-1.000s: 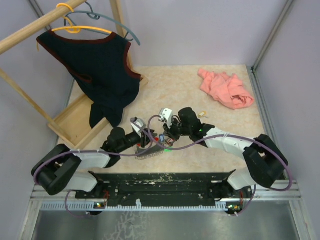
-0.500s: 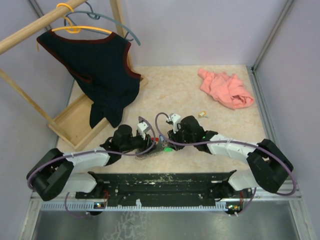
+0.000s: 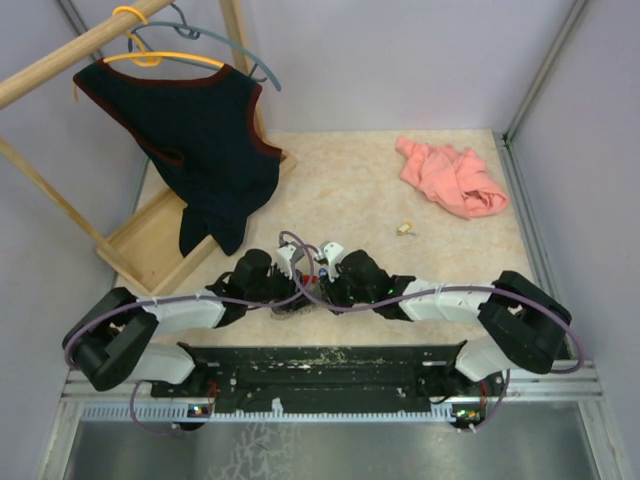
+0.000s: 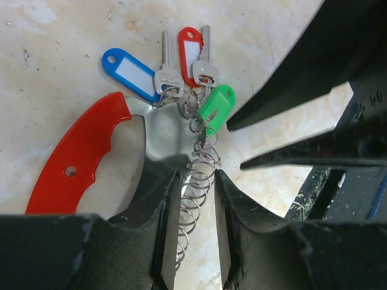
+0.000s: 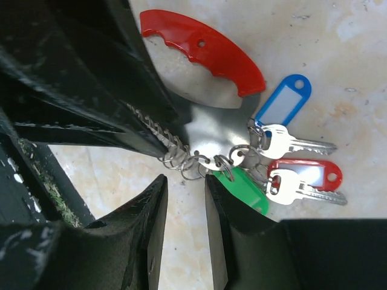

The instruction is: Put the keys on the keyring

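The keyring's silvery coil (image 4: pixel 205 154) runs from a steel plate (image 4: pixel 163 130) with a red curved handle (image 4: pixel 72 163) on the table. My left gripper (image 4: pixel 197 181) is part open around that coil, closing. Two keys (image 4: pixel 166 72) with blue and red tags, plus a green tag (image 4: pixel 216 106), hang on small rings at the coil's far end. My right gripper (image 5: pixel 184 181) is open just short of those rings (image 5: pixel 199 163), with only bare table between its fingers. Its right finger lies beside the green tag (image 5: pixel 245 188). From above, both grippers (image 3: pixel 310 282) meet nose to nose.
A pink cloth (image 3: pixel 452 178) lies at the back right. A dark vest (image 3: pixel 205 140) hangs on a wooden rack whose tray base (image 3: pixel 140 255) stands at the left. One small object (image 3: pixel 405 228) lies alone behind the right arm.
My right gripper has opened from shut and moved nearer, down to the key bundle. The left gripper has shifted nearer and is closing around the coil.
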Controlling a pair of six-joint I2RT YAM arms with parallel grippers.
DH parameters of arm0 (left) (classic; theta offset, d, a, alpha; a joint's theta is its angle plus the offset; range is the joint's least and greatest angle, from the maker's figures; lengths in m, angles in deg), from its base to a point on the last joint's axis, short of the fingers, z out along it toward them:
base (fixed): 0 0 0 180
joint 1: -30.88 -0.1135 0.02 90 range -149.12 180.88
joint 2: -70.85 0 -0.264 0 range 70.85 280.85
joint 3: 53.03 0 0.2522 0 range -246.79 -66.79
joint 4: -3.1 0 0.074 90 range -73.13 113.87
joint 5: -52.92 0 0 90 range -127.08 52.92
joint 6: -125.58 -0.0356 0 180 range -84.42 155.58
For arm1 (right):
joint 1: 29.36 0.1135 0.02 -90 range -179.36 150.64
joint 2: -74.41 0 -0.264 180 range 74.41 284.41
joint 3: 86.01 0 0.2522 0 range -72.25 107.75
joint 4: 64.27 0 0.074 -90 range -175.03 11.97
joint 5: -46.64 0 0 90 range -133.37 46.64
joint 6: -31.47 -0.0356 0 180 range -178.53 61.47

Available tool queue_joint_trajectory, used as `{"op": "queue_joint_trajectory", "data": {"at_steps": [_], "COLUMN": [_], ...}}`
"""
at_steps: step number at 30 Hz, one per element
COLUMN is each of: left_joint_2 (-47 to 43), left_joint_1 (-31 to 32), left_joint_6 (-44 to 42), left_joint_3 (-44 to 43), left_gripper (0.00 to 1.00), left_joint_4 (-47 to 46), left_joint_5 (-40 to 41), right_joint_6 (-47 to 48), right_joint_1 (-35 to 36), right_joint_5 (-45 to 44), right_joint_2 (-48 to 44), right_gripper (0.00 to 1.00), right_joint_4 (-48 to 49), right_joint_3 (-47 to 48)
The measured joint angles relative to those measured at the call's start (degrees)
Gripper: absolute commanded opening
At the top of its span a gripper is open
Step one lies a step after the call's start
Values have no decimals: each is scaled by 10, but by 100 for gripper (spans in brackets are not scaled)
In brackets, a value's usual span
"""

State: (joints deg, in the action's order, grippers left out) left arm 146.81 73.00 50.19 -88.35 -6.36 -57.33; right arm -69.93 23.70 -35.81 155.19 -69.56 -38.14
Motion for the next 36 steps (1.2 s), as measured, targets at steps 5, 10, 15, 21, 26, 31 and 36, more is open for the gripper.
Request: {"op": "queue_joint_trajectory", "data": {"at_steps": [5, 10, 15, 21, 26, 31, 36], "left_joint_2": [24, 27, 27, 27, 30, 32, 32], "left_joint_1": [0, -2, -3, -4, -4, -5, -5], "left_joint_6": [12, 23, 26, 32, 34, 34, 34], "left_joint_3": [-11, -11, -11, -11, -11, -10, -9], "left_gripper": [32, 32, 30, 29, 29, 29, 29], "left_joint_4": [1, 3, 4, 4, 4, 4, 3], "left_joint_5": [8, 18, 23, 25, 26, 28, 29], "right_joint_6": [9, 14, 21, 29, 38, 43, 50], "right_joint_1": [28, 40, 56, 65, 70, 70, 72], "right_joint_5": [-37, -67, -87, -110, -127, -136, -157], "right_joint_2": [20, 39, 56, 65, 71, 70, 59], "right_gripper": [33, 35, 35, 33, 23, 10, 5], "right_joint_4": [18, 29, 38, 48, 52, 48, 34], "right_joint_3": [0, 0, 0, 0, 0, 1, 1]}}
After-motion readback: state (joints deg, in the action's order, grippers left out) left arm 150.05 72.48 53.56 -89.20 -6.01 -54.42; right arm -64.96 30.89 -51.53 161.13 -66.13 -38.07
